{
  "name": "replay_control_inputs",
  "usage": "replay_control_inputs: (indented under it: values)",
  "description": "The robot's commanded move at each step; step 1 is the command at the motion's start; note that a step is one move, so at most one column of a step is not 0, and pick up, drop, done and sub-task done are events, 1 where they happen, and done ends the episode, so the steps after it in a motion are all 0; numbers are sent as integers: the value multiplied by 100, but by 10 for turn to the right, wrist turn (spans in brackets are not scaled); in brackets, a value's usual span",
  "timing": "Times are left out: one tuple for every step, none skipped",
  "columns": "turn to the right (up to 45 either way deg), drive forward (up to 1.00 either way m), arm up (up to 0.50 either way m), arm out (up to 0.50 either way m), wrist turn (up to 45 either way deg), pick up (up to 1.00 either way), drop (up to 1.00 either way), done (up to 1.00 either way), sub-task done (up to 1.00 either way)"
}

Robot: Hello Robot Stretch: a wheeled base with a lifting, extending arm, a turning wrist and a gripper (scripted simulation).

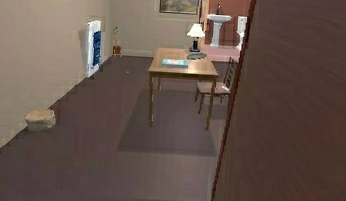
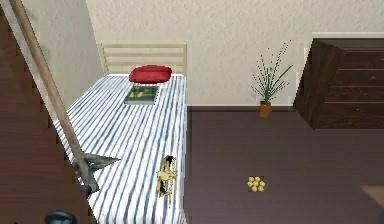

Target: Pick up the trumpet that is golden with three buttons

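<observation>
One dark door (image 2: 25, 150) stands at the arm side view's left. Next, the golden trumpet (image 2: 167, 174) lies on the striped bed (image 2: 125, 140), near its right edge, well apart from the red pillow (image 2: 150, 73). Farther right: plant (image 2: 268, 80), dresser (image 2: 350, 85). State of the gripper: cannot tell.

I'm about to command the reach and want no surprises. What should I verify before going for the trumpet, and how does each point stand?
1. Target found: ok, a golden trumpet lies on the striped bed, near its edge.
2. Three buttons: cannot tell, too small.
3. Nothing on it: ok, green book and red pillow lie farther up the bed.
4. Floor beside bed: ok, small yellow thing lies apart.
5. Door clearance: cannot tell, dark door at the forward view's right.
</observation>
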Motion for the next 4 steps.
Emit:
replay_control_inputs:
  values:
    - [0, 0, 50, 0, 0, 0, 0, 0, 0]
    - [0, 0, 14, 0, 0, 0, 0, 0, 0]
    - [0, 0, 0, 30, 0, 0, 0, 0, 0]
    - [0, 0, 0, 0, 450, 0, 0, 0, 0]
